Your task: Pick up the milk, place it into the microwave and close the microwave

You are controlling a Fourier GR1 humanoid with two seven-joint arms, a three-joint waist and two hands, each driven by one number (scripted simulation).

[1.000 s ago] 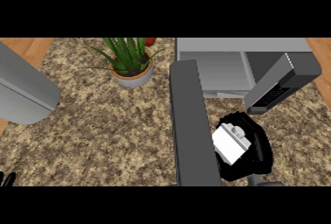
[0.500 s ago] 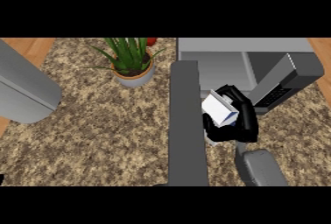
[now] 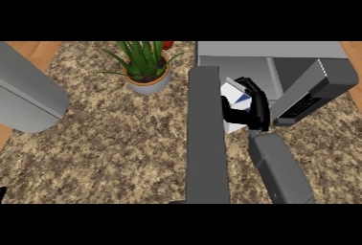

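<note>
Currently, head view only:
right hand [image 3: 256, 111]: curled round the milk [image 3: 233, 94], fingers wrapped over its right side and thumb side under it; carton held up off the surface [image 3: 106, 143].
milk: white carton with a blue mark, tilted, partly hidden by the hand. Sits just right of the door [image 3: 206, 139], at the mouth of the microwave [image 3: 283, 62]. Cannot tell whether it is past the opening or touching the cavity floor.
right forearm [image 3: 279, 167]: grey, comes in from the lower edge, runs up beside the door to the hand.
microwave: grey box at upper right, open. Pale cavity shows behind the carton.
door: swung out toward the viewer, seen edge-on as a long dark grey slab from the microwave's left front down to the lower edge.
panel [image 3: 314, 93]: dark block with a keypad, right of the hand, angled.
left hand [image 3: 2, 192]: only a black sliver at the lower left edge; cannot tell how its fingers stand.
plant [image 3: 145, 62]: green leaves in a pale pot with an orange rim, upright on the surface, left of the microwave and well apart from the milk.
grey slab [image 3: 28, 93]: large, tilted, at the left edge.
surface: speckled brown stone.
</note>
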